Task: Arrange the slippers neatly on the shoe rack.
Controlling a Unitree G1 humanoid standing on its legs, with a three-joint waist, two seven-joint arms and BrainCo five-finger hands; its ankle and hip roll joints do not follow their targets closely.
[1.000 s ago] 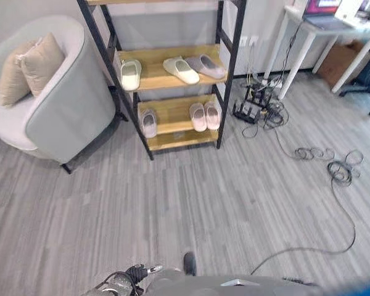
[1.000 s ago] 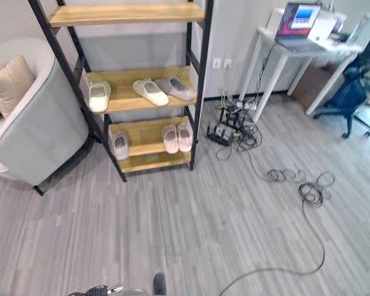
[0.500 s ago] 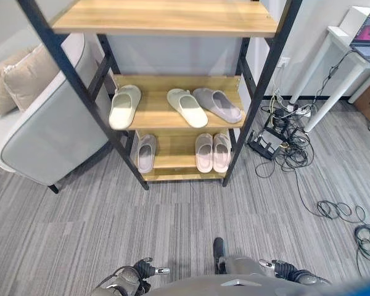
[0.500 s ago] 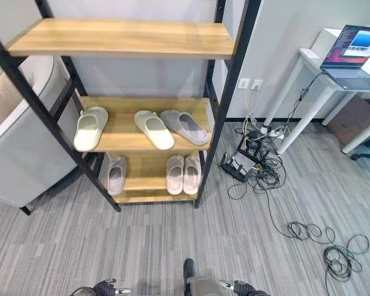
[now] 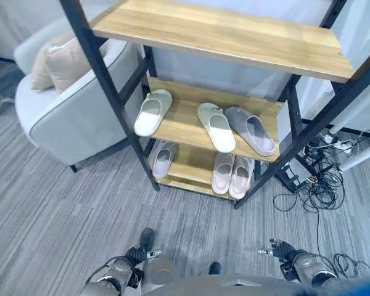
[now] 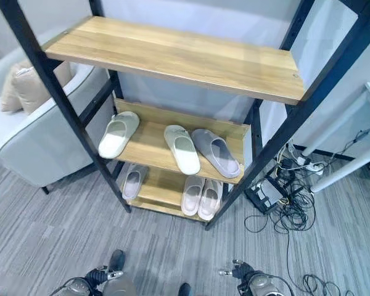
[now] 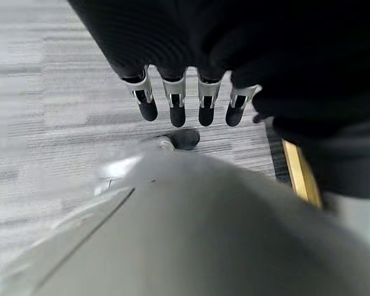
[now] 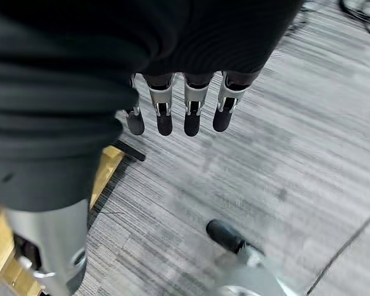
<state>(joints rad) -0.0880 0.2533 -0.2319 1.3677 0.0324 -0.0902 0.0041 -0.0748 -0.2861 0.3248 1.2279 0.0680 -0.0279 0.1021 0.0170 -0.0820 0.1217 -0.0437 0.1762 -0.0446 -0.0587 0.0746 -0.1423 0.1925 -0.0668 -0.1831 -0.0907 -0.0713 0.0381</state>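
A black-framed shoe rack [image 5: 118, 106] with wooden shelves stands ahead. On its middle shelf lie a cream slipper [image 5: 152, 112] at the left, a white slipper [image 5: 216, 126] and a grey slipper [image 5: 251, 130] side by side at the right. The bottom shelf holds one pale slipper [image 5: 163, 159] at the left and a pink pair [image 5: 232, 174] at the right. My left hand [image 5: 137, 255] and right hand [image 5: 282, 250] hang low over the floor, well short of the rack. Both are open with straight fingers [image 7: 176, 98] [image 8: 172, 105] and hold nothing.
A grey armchair [image 5: 68, 117] with beige cushions [image 5: 58, 58] stands left of the rack. Tangled cables and a power strip [image 5: 311, 179] lie on the floor to the right, beside a white table leg [image 5: 361, 157]. Grey plank floor lies between me and the rack.
The camera has moved closer to the rack, which now looms larger. The slippers keep their places on the shelves. Both hands now show at the bottom edge.
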